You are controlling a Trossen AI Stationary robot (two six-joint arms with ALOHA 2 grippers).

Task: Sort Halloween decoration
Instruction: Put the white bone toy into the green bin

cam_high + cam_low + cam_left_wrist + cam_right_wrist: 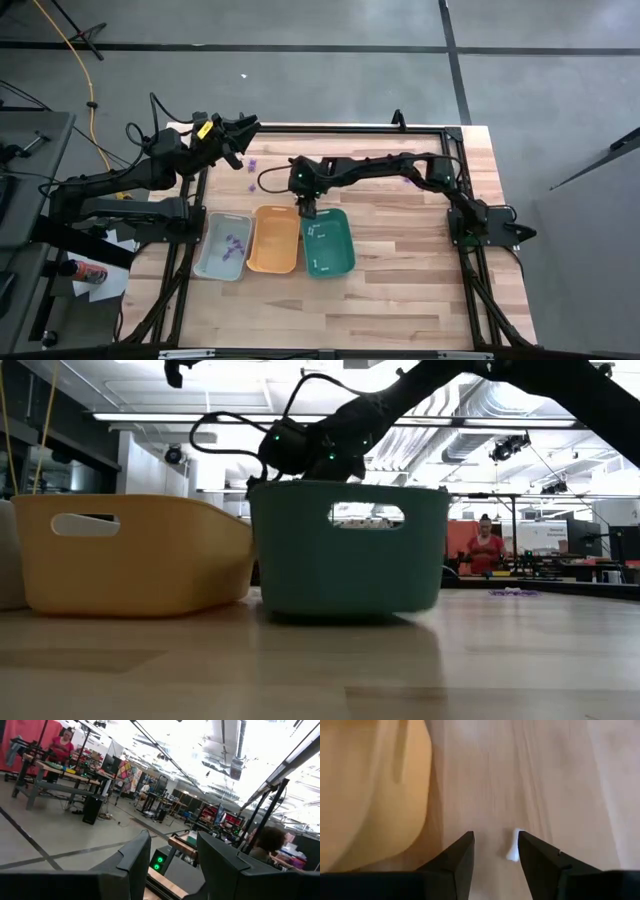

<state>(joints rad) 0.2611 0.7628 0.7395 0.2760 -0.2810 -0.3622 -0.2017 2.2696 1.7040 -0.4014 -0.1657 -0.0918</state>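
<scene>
White piece (512, 851) (stick-like) lies between the right hand's (495, 851) parted fingers.

A large open robotics lab or workshop: exposed ceiling ducts (500, 405), strip lighting, concrete floor (330, 85) with taped lines, rows of workbenches (60, 770), and a person (486, 545) standing among equipment.

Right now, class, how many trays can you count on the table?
3, side by side: the grey tray on the left arm's side, the orange tray in the middle, the teal tray on the right arm's side.
</scene>
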